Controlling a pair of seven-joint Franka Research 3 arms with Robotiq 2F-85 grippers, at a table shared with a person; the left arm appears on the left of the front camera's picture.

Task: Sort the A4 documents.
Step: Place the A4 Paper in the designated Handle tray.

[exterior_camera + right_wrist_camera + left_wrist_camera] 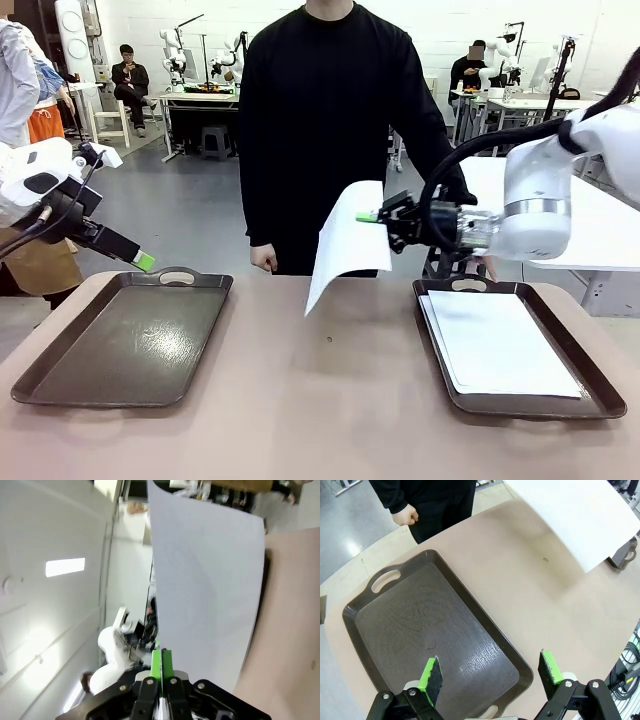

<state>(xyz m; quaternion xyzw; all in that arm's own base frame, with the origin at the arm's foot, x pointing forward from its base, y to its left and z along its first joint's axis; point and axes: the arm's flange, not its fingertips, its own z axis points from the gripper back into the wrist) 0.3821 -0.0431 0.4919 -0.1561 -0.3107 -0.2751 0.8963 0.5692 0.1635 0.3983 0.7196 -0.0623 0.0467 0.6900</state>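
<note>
the right claw (372,215) is clamped on one a4 sheet (345,243), holding it in the air above the middle of the table (320,410), between the two trays. the left claw (490,675) stands wide and holds nothing, hovering over the bare left tray (130,340). a stack of sheets (495,345) lies in the right tray (600,395).
</note>
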